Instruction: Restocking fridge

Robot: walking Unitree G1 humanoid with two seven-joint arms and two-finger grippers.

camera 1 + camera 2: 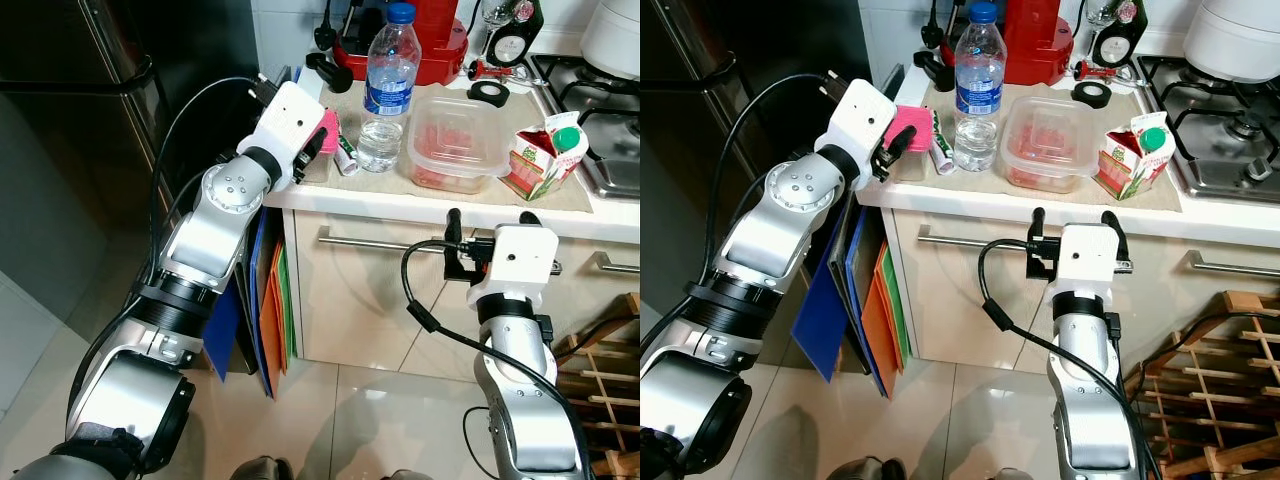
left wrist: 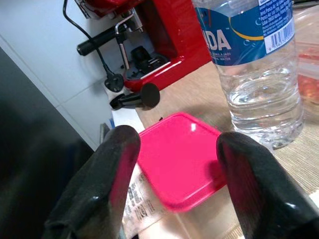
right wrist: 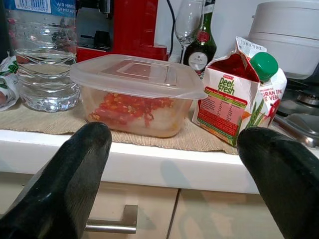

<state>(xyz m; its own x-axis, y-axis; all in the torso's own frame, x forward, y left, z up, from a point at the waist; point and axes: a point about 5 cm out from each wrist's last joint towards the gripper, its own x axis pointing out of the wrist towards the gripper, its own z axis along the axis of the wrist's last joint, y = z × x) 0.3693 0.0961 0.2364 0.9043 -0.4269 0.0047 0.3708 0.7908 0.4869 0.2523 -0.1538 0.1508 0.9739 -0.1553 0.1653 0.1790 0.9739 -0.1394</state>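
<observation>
At the left end of the bench (image 1: 400,205), our left gripper (image 1: 318,142) is spread wide around a pink-lidded container (image 2: 182,159), one finger on each side and neither visibly touching it, so we hold nothing yet. The container sits near the bench's edge, beside a printed packet (image 2: 137,199); if we close off-centre, we judge the lid could skid and slide off the edge. Just to its right stands the water bottle (image 1: 385,85), tall and mostly empty; a finger swinging wide could tip it toward the clear tub (image 1: 455,140) of red food. Further right, the juice carton (image 1: 543,158) leans on the mat with its top torn open, so any knock may spill it. Our right gripper (image 1: 1072,218) is at the bench's front edge, just above the height of its top, fingers well apart and empty; lowering it carelessly could strike the edge. The dark fridge (image 1: 60,120) stands at far left, door seemingly shut.
</observation>
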